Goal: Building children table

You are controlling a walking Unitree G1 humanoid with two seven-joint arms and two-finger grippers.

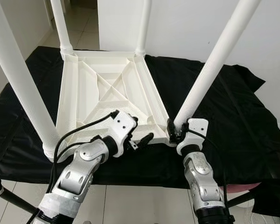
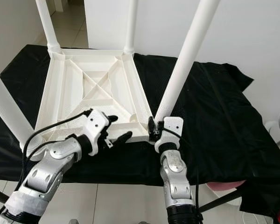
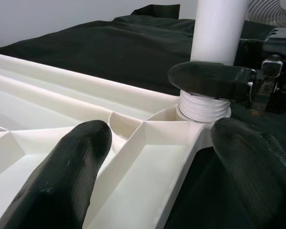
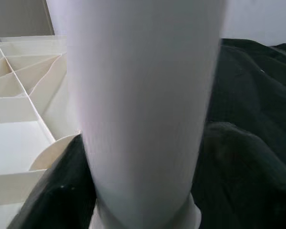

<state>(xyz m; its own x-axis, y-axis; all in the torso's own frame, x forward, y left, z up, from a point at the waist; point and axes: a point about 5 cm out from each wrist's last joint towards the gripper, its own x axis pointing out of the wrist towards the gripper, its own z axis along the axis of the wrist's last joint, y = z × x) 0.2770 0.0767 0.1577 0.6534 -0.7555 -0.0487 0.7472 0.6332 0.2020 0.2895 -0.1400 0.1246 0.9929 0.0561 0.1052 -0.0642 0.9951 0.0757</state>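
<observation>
tabletop (image 1: 107,88) lay inverted, sockets up | right gripper (image 1: 175,132) clamped near-right leg (image 1: 214,60) base, seating it | left gripper (image 1: 139,132) spread, straddling near rim to steady

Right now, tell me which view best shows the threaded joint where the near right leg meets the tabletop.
The left wrist view: the threaded joint sits unobstructed in the tabletop corner. In both eye views the right gripper covers it. In the right wrist view, the leg dominates, leaving just the collar's edge.
</observation>
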